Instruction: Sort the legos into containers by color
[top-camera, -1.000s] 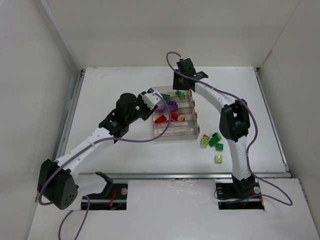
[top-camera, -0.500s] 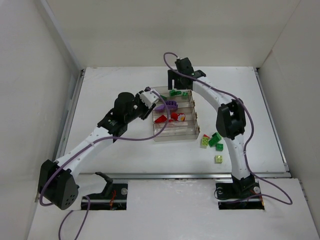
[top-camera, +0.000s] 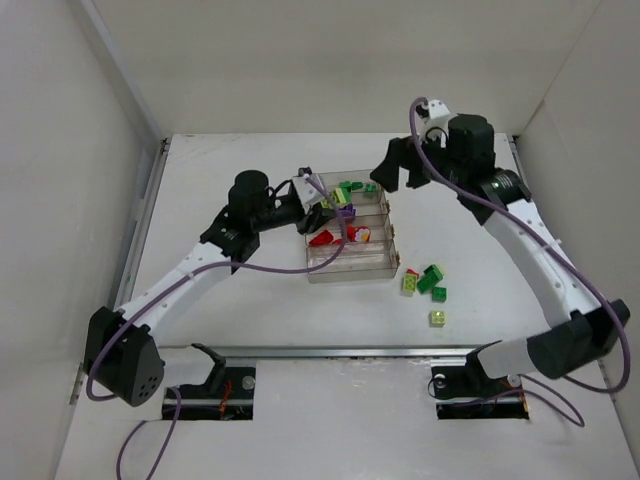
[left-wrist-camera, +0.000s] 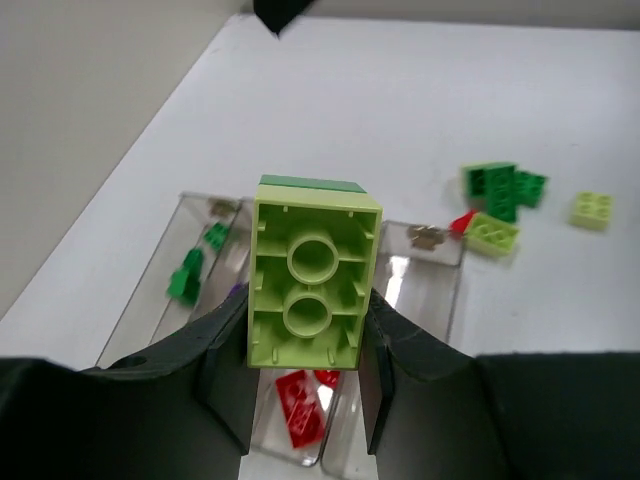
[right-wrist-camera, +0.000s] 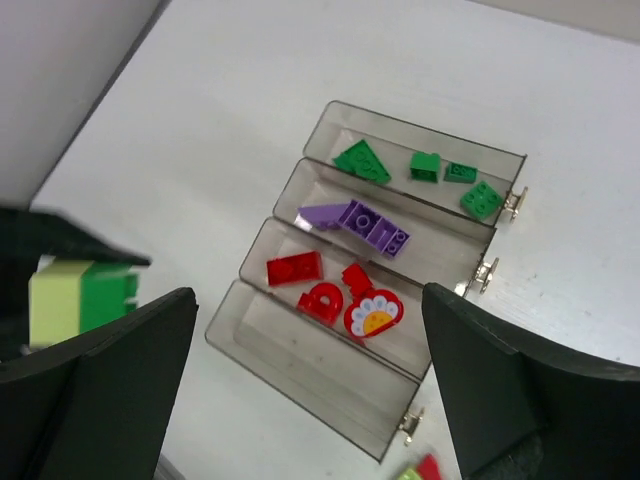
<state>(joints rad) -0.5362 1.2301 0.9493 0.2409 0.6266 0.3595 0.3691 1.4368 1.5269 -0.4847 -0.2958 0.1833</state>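
Note:
My left gripper (left-wrist-camera: 305, 335) is shut on a lime-green lego brick (left-wrist-camera: 313, 285) with a dark green piece (left-wrist-camera: 310, 183) stuck to its far side. It holds them above the left end of the clear tray (top-camera: 350, 272). From above, that gripper (top-camera: 322, 207) and brick (top-camera: 340, 196) hang over the far rows. My right gripper (right-wrist-camera: 308, 300) stands wide open and empty, high over the tray (right-wrist-camera: 300, 365). Green legos (right-wrist-camera: 425, 165) lie in the far container, purple legos (right-wrist-camera: 360, 218) in the second and red legos (right-wrist-camera: 340, 290) in the third. The nearest container holds nothing.
Loose legos lie on the table right of the tray: a lime one (top-camera: 410, 285), green ones (top-camera: 432, 278), a small red one (top-camera: 412, 271) and another lime one (top-camera: 437, 317). The right gripper (top-camera: 395, 165) hovers over the tray's far right corner. White walls close in the table.
My right gripper has opened wide and swung up and to the right, away from the far container. The left gripper keeps its hold on the lime brick and has shifted slightly.

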